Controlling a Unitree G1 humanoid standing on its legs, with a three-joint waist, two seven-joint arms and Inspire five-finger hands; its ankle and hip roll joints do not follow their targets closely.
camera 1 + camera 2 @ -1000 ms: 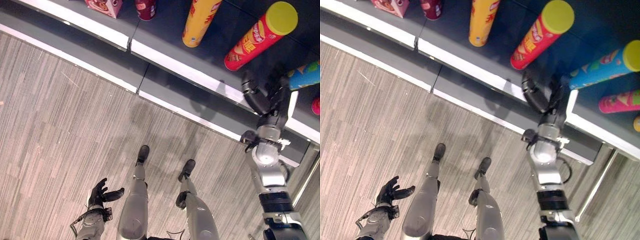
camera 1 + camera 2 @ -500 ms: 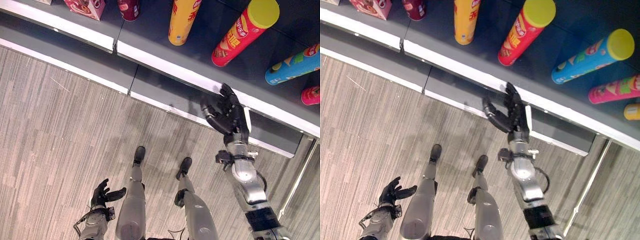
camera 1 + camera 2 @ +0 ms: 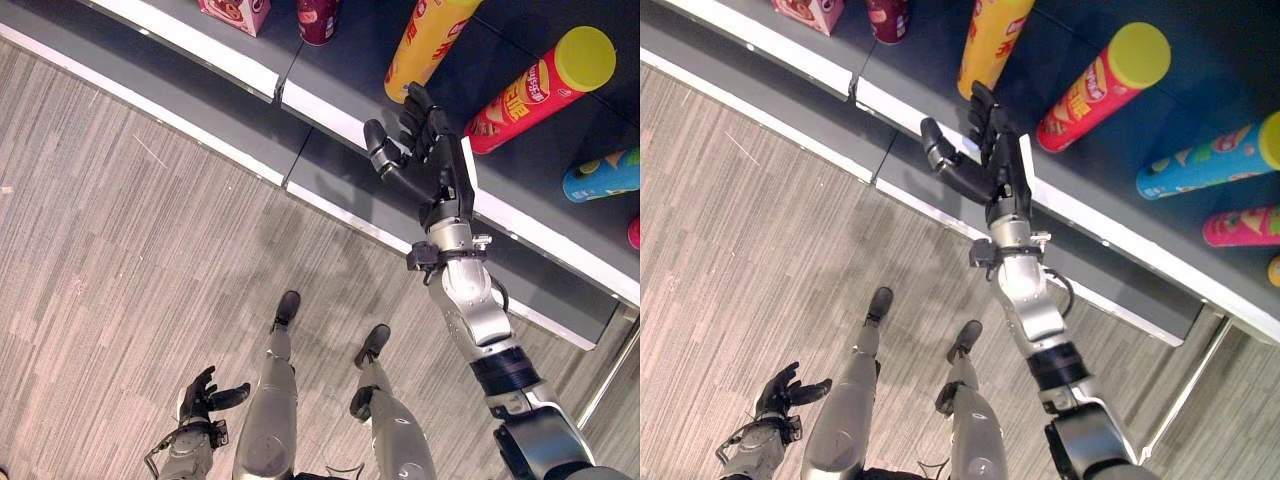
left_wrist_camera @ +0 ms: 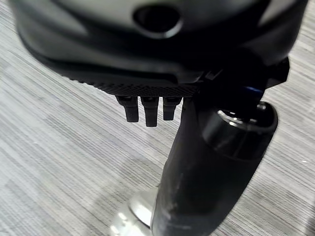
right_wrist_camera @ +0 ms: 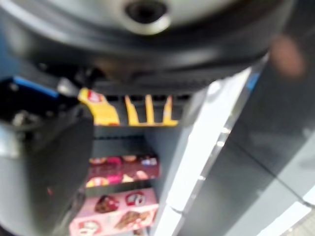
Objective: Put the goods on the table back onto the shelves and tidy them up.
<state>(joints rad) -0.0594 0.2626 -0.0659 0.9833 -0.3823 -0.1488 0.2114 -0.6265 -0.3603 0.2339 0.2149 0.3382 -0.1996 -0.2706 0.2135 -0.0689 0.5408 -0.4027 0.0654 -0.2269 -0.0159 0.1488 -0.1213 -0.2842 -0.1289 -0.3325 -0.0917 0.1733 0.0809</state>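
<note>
On the dark shelf (image 3: 210,55) stand several snack cans: a yellow can (image 3: 425,45), a red can with a yellow lid (image 3: 535,85) and a blue can (image 3: 600,175). My right hand (image 3: 432,165) is raised at the shelf's white front edge, just below the yellow can. It is open, fingers straight and thumb spread, holding nothing. The right wrist view looks past the fingers at the yellow can (image 5: 98,105) and a pink box (image 5: 118,214). My left hand (image 3: 202,393) hangs low over the floor, open and empty.
A pink box (image 3: 235,12) and a dark red can (image 3: 318,18) stand further left on the shelf. A pink can (image 3: 1245,225) lies at the far right. A lower grey shelf ledge (image 3: 200,130) juts out over the striped wood floor (image 3: 120,260).
My right hand has moved left along the shelf edge, from beside the blue can to below the yellow can, staying open. The camera has shifted. The left hand has stayed put.
</note>
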